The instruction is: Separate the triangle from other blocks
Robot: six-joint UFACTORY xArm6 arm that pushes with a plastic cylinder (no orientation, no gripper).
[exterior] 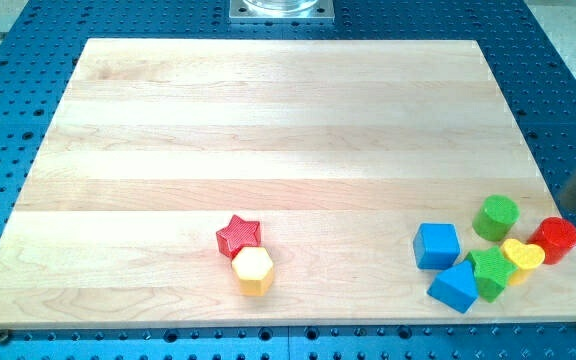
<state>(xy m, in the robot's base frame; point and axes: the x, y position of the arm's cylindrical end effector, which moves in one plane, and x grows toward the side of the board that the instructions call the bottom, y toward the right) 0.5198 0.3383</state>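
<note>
The blue triangle (454, 287) lies near the board's bottom right, touching a green star (490, 272) on its right and just below a blue cube (436, 245). A yellow heart (522, 258), a red cylinder (555, 239) and a green cylinder (496, 216) crowd close by. My rod comes in blurred from the view's right edge. My tip (569, 208) is just above the red cylinder, to the right of the green cylinder, well up and right of the triangle.
A red star (238, 235) and a yellow hexagon (254, 270) touch each other at the bottom centre of the wooden board (268, 120). A blue perforated table surrounds the board. The cluster sits close to the board's right and bottom edges.
</note>
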